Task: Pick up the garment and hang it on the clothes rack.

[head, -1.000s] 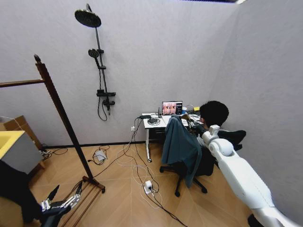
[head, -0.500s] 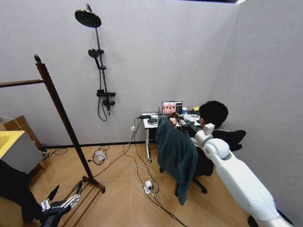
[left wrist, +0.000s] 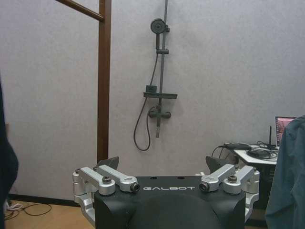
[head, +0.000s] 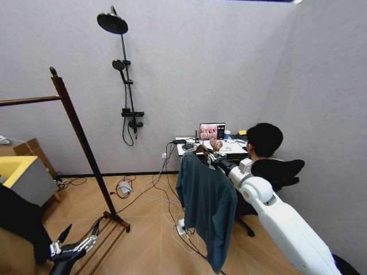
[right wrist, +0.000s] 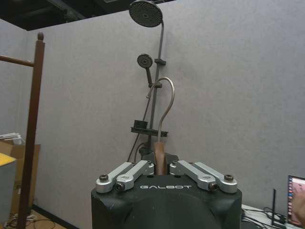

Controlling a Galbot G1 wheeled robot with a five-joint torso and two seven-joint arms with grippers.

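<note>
Right now we're roughly midway thru the job, judging by how things lie: the garment (head: 205, 206) is off any support and hanging free in the air from our right gripper (head: 207, 154), but it isn't on the clothes rack (head: 74, 132) yet. What's left, as far as we can judge, is carrying it across to the rack's top bar and setting the hook over it.

We're holding the right arm stretched out ahead, approx. centre of the head view, w/ the teal jacket draping down below the gripper toward the floor, in front of the bench (head: 198, 148) and the office chair (head: 281, 172) behind it. In the right wrist view the right gripper's fingers (right wrist: 131, 172) are pinched in narrow on the wooden neck of the hanger (right wrist: 160, 155), and the metal hook (right wrist: 164, 102) is standing upright just above them. So the jacket itself is hanging directly under the fingers, not touching them; only the hanger is in the grip.

The rack is standing well apart from the jacket, over on our left, its post leaning up past the shower fitting (head: 123, 69) on the wall.

We're keeping the left gripper (head: 71, 247) parked low by the rack's foot, fingers spread wide & holding nothing.
</note>
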